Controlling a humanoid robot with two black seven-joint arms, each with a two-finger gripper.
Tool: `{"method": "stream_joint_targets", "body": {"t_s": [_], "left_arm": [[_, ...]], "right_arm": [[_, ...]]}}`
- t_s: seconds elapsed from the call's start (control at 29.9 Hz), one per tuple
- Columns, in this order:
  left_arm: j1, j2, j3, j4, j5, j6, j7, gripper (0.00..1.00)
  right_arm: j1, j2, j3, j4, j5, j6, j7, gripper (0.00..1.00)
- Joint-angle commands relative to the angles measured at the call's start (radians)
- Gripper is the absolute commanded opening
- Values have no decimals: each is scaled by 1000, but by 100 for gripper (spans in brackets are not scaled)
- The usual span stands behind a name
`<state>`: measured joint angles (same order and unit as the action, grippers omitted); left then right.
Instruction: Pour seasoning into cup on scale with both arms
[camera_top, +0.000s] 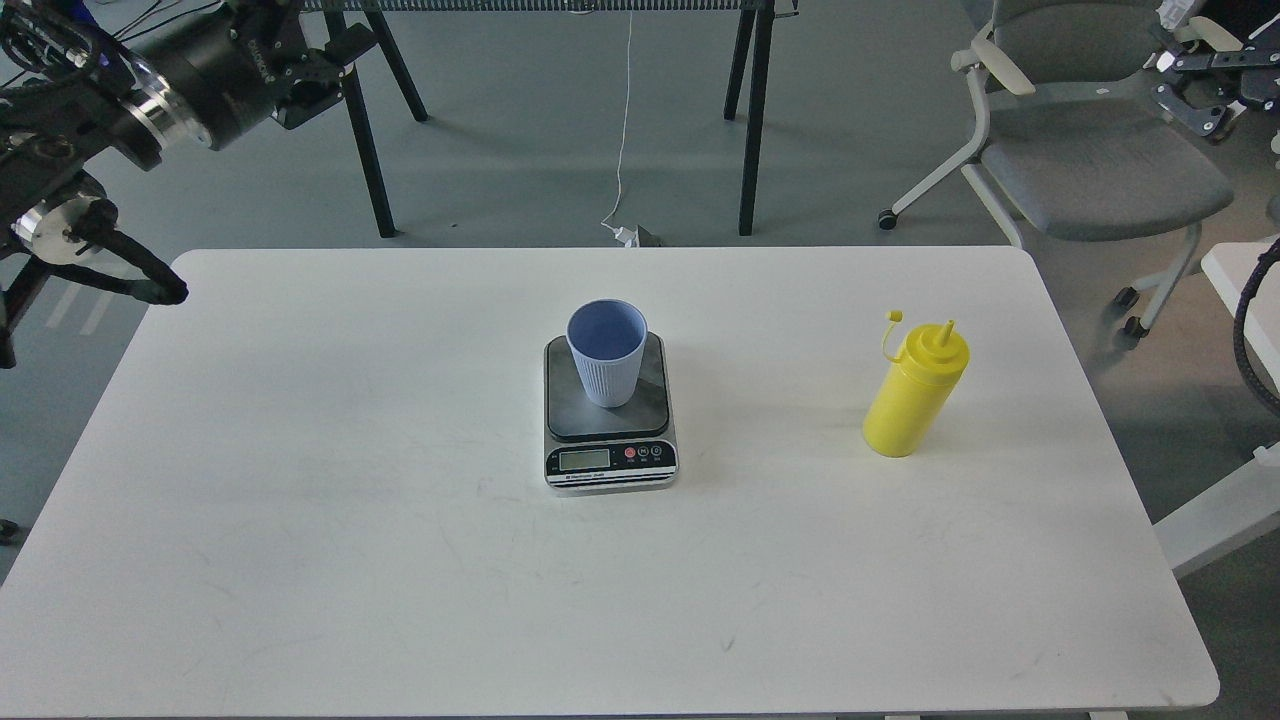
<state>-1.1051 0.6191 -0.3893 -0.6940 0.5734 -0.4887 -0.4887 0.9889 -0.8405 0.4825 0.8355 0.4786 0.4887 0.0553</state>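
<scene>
Seasoning bottle (915, 392) stands upright on the white table (350, 500), at 3 o'clock from the scale (610, 415), well apart, cap off and hanging by its tether. Cup (607, 352) sits upright on the scale's dark plate, table centre. Left gripper (325, 70) hangs off the table at 10 o'clock; whether its fingers are spread or together, cannot tell. Right gripper off the table, in the top-right corner of the view.
</scene>
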Motion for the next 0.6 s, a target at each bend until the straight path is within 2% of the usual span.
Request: {"method": "stream_joint_targets", "body": {"t_s": [0.0,0.2,0.47,0.57], "left_arm": [[13,-2,-2,13,-4,0,0,100],[68,11,-17,27,-26,0,0,100],[134,24,-19,77,-113,0,0,100],[136,43,-19,76,-135,0,0,100]], "right_arm": [[2,37,1,-27,-23,0,0,99],[-3,78,7,-56,-43,0,1,99],[-33,74,13,-56,-43,0,8,99],[-47,74,25,-53,-43,0,26,99]]}}
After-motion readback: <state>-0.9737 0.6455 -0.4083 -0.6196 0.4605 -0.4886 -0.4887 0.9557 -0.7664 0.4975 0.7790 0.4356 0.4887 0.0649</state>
